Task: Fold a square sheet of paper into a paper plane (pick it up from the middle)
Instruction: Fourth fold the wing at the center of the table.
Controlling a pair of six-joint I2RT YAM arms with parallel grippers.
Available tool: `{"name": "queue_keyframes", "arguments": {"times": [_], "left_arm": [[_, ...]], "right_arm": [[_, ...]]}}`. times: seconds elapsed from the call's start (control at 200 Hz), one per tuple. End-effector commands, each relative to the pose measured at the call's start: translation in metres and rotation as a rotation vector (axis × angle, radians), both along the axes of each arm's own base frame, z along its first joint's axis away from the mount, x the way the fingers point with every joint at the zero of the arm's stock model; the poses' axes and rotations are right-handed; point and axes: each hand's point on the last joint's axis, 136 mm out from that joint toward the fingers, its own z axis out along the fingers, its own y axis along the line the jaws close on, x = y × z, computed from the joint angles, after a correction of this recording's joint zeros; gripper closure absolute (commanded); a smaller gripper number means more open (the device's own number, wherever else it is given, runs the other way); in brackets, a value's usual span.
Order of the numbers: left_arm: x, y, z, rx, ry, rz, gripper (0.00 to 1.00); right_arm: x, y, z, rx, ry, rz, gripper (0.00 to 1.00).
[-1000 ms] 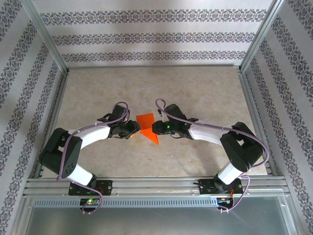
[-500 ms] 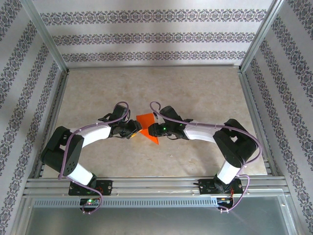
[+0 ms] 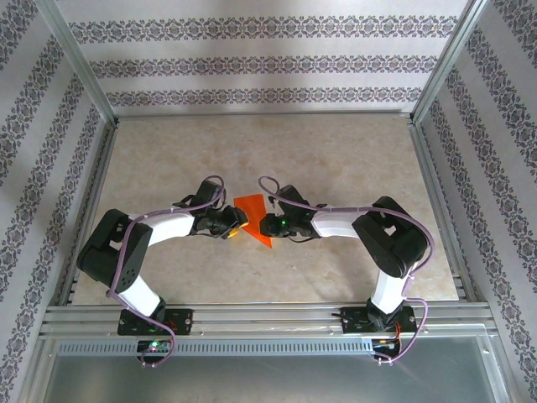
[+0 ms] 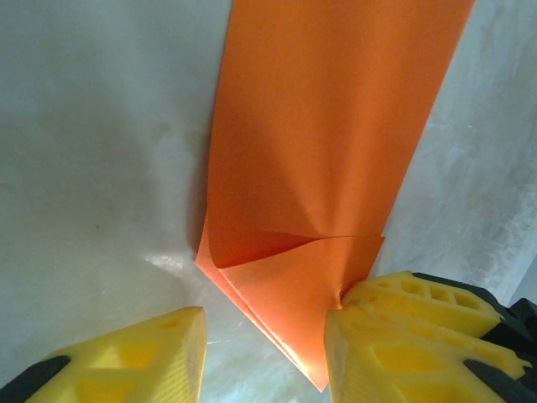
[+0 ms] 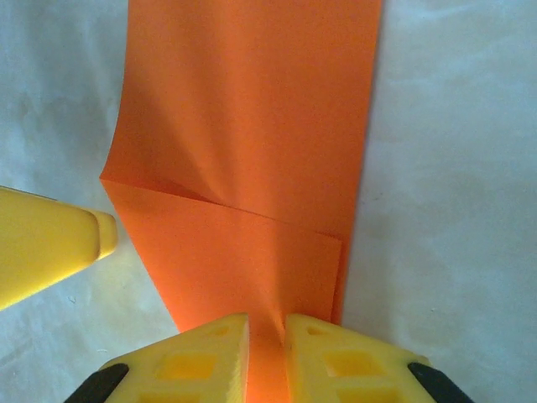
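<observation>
The square sheet of paper [image 3: 250, 207] is bright orange and partly folded, with layered flaps and a pointed near end, in the middle of the table. My right gripper [image 3: 263, 225] is over its folded part; in the right wrist view the paper [image 5: 252, 126] runs up from between the slightly open fingers of that gripper [image 5: 266, 346]. My left gripper [image 3: 238, 225] faces it from the left. In the left wrist view the paper [image 4: 327, 126] has its pointed tip between the spread fingers of the left gripper [image 4: 264, 361], and the right-hand finger touches the paper's edge.
The beige tabletop [image 3: 336, 151] has free room behind and to both sides of the paper. Aluminium frame rails [image 3: 424, 168] and patterned walls close in the table. A yellow finger of the left gripper [image 5: 50, 243] reaches the paper's left corner.
Both arms have drawn their elbows in toward the centre, and the right gripper has come down. The paper has barely moved.
</observation>
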Motion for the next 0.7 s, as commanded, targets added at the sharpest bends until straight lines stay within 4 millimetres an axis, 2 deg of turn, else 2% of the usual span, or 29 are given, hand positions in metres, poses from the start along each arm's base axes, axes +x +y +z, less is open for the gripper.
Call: {"name": "queue_keyframes", "arguments": {"times": [0.0,0.15,0.3,0.695], "left_arm": [[0.011,-0.005,0.008,-0.044,-0.021,0.012,0.58],[0.014,-0.006,0.010,-0.046,-0.028,0.011,0.59],[0.015,-0.006,0.008,-0.041,-0.027,0.013,0.64],[0.014,-0.003,0.000,-0.015,-0.003,0.027,0.62]], "right_arm": [[0.003,-0.004,-0.006,-0.017,0.029,-0.033,0.80],[0.002,-0.006,-0.010,-0.021,0.043,-0.038,0.80],[0.001,-0.007,-0.012,-0.024,0.051,-0.042,0.80],[0.001,-0.009,-0.014,-0.024,0.062,-0.049,0.81]]}}
